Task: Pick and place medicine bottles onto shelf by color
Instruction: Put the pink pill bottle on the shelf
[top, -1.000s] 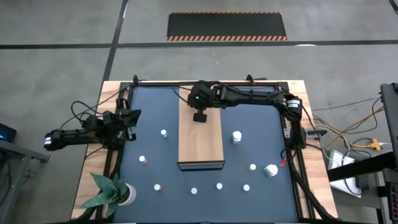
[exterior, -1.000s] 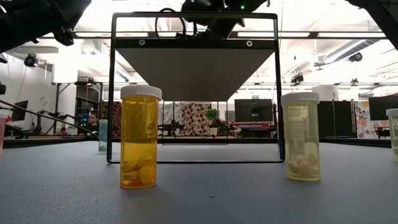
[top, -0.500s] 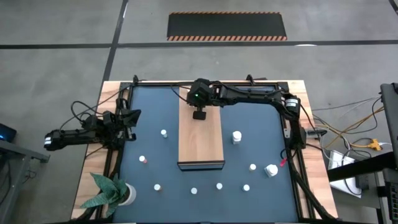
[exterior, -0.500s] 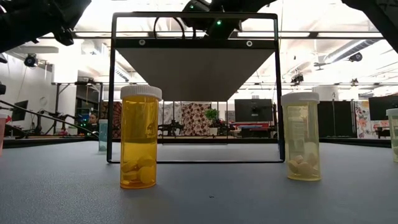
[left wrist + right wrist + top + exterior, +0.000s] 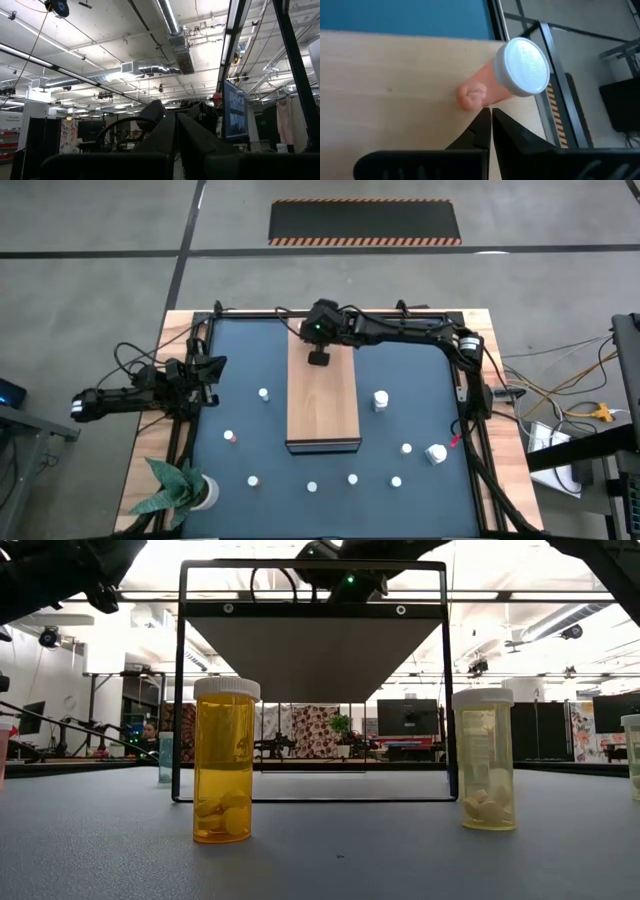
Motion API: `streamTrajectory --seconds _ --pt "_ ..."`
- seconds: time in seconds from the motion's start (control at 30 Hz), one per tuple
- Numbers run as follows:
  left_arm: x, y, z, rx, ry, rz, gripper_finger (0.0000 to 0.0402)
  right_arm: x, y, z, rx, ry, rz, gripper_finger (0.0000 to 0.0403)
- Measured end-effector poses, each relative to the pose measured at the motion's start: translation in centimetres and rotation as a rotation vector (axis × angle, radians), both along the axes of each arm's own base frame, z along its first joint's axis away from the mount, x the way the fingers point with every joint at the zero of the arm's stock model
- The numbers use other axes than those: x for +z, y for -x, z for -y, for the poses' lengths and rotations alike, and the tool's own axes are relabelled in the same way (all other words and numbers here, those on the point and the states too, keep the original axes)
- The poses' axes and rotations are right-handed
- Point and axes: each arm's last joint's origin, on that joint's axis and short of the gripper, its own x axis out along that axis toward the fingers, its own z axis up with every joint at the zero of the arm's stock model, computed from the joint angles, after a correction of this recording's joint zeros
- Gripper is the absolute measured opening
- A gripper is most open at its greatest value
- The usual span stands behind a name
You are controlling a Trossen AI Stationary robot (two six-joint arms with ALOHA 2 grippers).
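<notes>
While orange bottle [image 5: 223, 760] & pale yellow bottle [image 5: 485, 759] stand nearest on tabletop [image 5: 330, 850], right end effector [image 5: 318, 358], pressed together, hovers over shelf [image 5: 322, 405] far end by pink bottle [image 5: 505, 75]; left end effector [image 5: 212, 370] closed, off to the side.

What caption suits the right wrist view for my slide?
Shut right gripper above the wooden shelf, with a pale orange, white-capped medicine bottle standing just ahead.
</notes>
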Motion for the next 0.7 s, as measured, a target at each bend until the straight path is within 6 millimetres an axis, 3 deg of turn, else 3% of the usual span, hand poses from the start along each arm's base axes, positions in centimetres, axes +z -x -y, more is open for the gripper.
streamTrajectory --seconds 0.23,0.37,0.7 --pt "0.00 0.00 0.00 0.000 0.000 0.000 0.0003 -0.15 0.62 -0.24 -0.011 -0.043 -0.050 0.0009" --pt "0.00 0.00 0.00 0.000 0.000 0.000 0.0003 0.36 0.31 -0.44 0.034 -0.111 0.027 0.0009" --pt "0.00 0.00 0.00 0.000 0.000 0.001 0.0003 0.66 -0.20 0.43 0.029 -0.079 0.105 0.0009"
